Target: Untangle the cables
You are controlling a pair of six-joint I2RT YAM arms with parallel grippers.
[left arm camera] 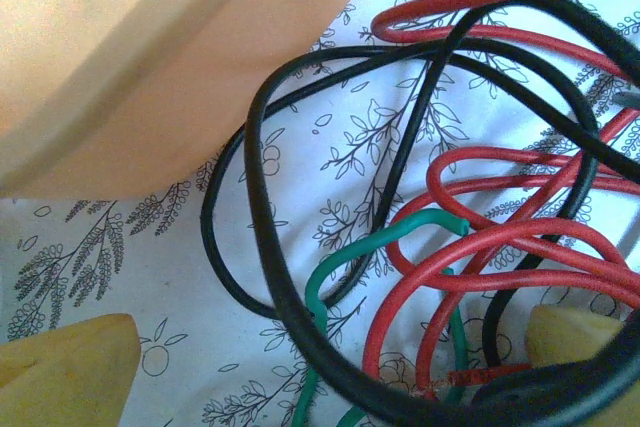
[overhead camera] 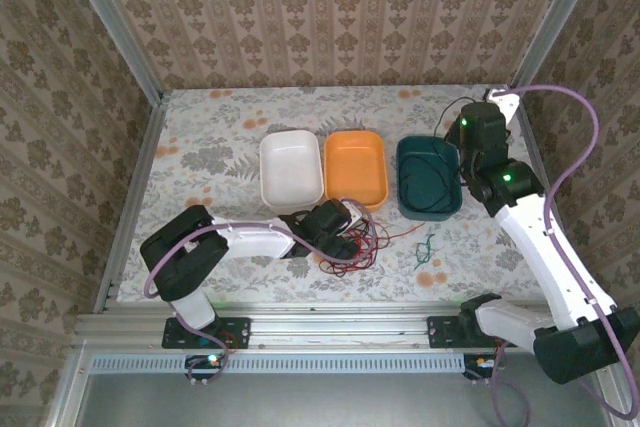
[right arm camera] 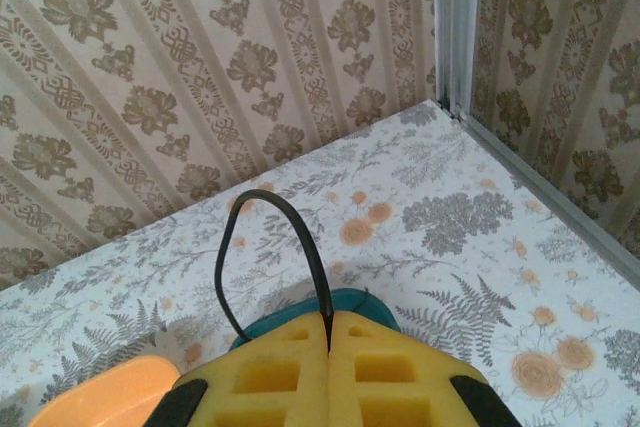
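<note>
A tangle of red, black and green cables [overhead camera: 362, 243] lies on the table just in front of the orange tray [overhead camera: 329, 175]. My left gripper [overhead camera: 336, 228] is low over it and open. In the left wrist view its yellow fingertips [left arm camera: 72, 365] stand on either side of a black cable [left arm camera: 262, 247], a green cable [left arm camera: 335, 267] and red cables [left arm camera: 500, 247], and the left gripper [left arm camera: 330, 372] holds nothing. My right gripper [right arm camera: 328, 332] is shut on a black cable [right arm camera: 292, 219] that arches up from its tips. The right gripper [overhead camera: 470, 129] hangs over the teal tray [overhead camera: 402, 185].
A white tray [overhead camera: 265, 175] stands left of the orange one. A short green cable [overhead camera: 427, 247] lies alone on the table in front of the teal tray. Patterned walls with metal posts [right arm camera: 455, 32] close the back and sides.
</note>
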